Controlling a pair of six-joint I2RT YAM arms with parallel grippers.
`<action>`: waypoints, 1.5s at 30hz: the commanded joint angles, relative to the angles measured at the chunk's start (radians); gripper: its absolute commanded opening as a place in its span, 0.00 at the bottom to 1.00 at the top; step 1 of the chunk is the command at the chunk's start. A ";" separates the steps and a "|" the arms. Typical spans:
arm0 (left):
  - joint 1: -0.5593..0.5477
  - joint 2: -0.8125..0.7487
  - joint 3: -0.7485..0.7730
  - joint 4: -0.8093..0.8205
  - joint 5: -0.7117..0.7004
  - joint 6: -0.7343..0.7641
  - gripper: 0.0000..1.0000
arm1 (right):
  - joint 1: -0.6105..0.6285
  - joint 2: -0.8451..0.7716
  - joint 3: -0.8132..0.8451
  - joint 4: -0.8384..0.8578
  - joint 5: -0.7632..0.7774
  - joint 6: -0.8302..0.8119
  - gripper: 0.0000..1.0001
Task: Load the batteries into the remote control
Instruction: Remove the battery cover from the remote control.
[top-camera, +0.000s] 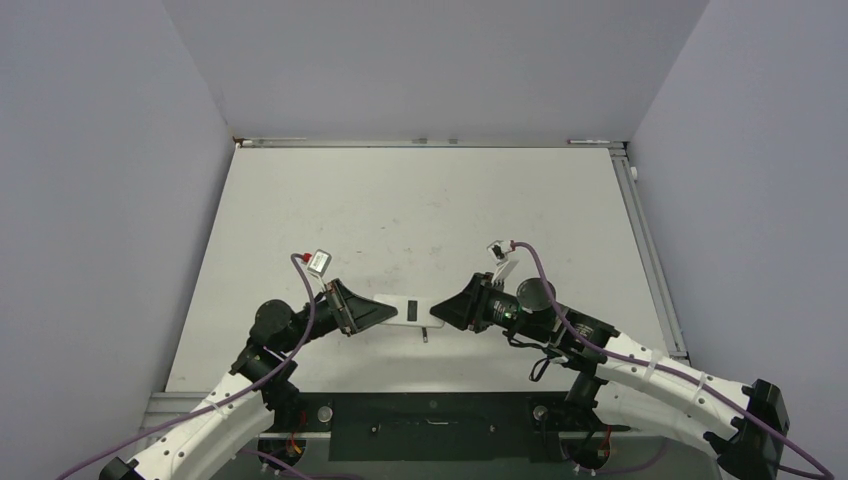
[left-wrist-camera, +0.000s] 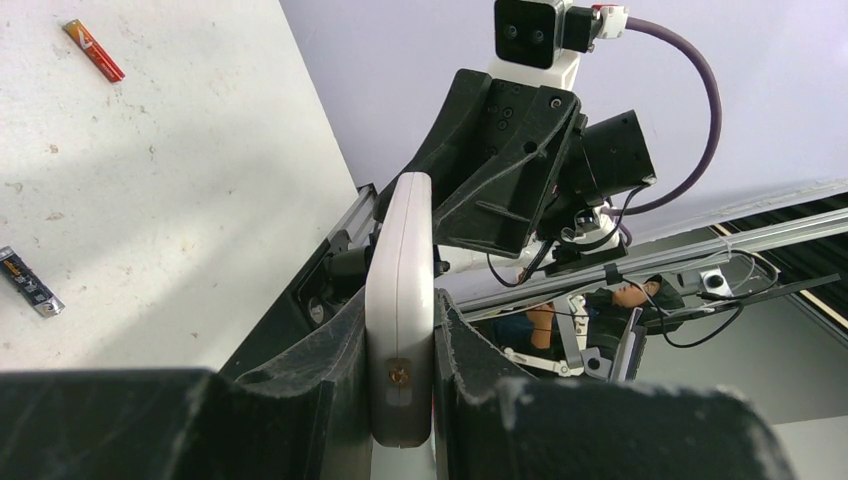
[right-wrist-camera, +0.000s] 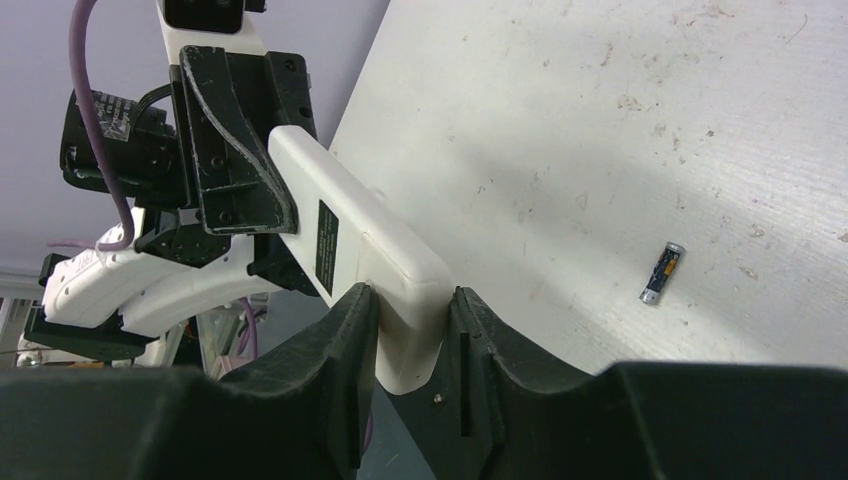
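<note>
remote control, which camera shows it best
Right wrist: the remote control runs lengthwise, white back and dark label clear, left hand on its far end, right hand on its near end. Left wrist shows just its narrow edge, end-on. Top external shows a small white bar between the hands.

The remote (left-wrist-camera: 400, 310) is clamped by the left gripper (left-wrist-camera: 400, 345); left of it, a battery (left-wrist-camera: 30, 282) and a red stick (left-wrist-camera: 95, 50), perhaps another, are seen.
</note>
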 joint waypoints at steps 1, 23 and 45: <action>0.000 0.001 0.013 0.041 0.002 -0.015 0.00 | 0.018 -0.017 -0.003 0.110 -0.004 0.017 0.25; 0.012 0.057 -0.041 0.216 0.016 -0.137 0.00 | 0.023 -0.163 -0.168 0.464 -0.131 0.146 0.08; 0.014 0.044 -0.017 0.140 0.015 -0.091 0.00 | 0.041 -0.155 -0.148 0.432 -0.109 0.138 0.41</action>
